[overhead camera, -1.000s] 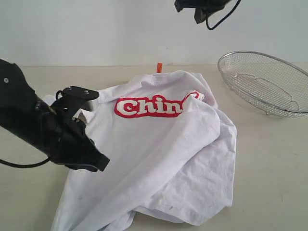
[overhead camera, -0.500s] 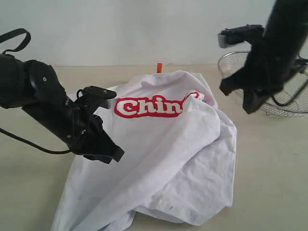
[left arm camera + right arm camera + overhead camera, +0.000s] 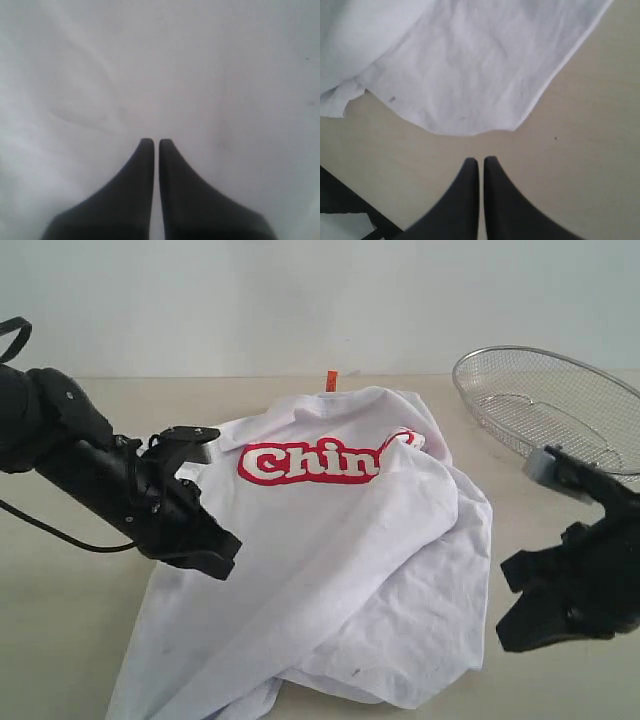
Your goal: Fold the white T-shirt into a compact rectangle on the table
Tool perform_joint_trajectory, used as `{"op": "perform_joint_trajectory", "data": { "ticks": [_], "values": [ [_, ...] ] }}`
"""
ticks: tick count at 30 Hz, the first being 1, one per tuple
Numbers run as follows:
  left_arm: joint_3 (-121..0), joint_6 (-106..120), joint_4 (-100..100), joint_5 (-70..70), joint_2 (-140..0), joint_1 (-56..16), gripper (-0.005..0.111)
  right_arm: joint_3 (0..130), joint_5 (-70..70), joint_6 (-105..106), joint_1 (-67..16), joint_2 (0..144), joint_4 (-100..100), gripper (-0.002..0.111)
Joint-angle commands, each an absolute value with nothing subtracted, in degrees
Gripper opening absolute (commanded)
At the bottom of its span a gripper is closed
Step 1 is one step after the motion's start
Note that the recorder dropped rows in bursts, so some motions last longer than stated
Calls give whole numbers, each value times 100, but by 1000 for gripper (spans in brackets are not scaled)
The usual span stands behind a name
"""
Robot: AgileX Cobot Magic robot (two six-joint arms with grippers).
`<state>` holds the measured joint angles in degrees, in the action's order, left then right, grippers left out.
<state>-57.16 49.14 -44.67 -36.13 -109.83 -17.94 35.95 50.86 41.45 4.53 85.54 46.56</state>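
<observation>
Across the middle of the pale beige worktop [image 3: 60, 640] lies the white T-shirt [image 3: 330, 570], crumpled and unfolded. Its red lettering [image 3: 310, 462] faces up, the last letters hidden by a fold, and a small orange neck tag [image 3: 330, 380] shows at the far edge. The left end effector [image 3: 153, 144] is over the shirt's left side, fingers pressed together and gripping nothing. The right end effector [image 3: 481, 161] is low over bare worktop just beside the shirt's right hem, fingers likewise together and empty. A wire-mesh basket [image 3: 480, 390] stands far right, apart from the shirt.
</observation>
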Motion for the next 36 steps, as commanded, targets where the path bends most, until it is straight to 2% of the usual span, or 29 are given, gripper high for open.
{"op": "perform_joint_trajectory", "data": {
  "ticks": [1,11,13,16,17,20,26,36],
  "values": [
    [-5737,5496,-5096,-3893,-11200,-1782,5,3187,4671,4411,497,8643,4917,0],
    [-5737,5496,-5139,-3883,-11327,-1782,5,3130,4490,4445,497,8658,4961,2],
    [-5737,5496,-5135,-3868,-11327,-1782,5,3130,4490,4445,497,8658,5002,10],
    [-5737,5496,-5148,-3809,-11327,-1782,5,3130,4480,4445,497,8658,5058,33],
    [-5737,5496,-5161,-3806,-11327,-1782,5,3130,4413,4433,497,8658,5058,45],
    [-5737,5496,-5161,-3806,-11327,-1782,5,3130,4180,4180,497,8670,5058,61],
    [-5737,5496,-5159,-3817,-11327,-1782,5,3130,3905,4127,443,8999,5221,51],
    [-5737,5496,-5159,-3806,-11327,-1782,5,3143,3740,5165,346,9668,6435,51]
  ]
}}
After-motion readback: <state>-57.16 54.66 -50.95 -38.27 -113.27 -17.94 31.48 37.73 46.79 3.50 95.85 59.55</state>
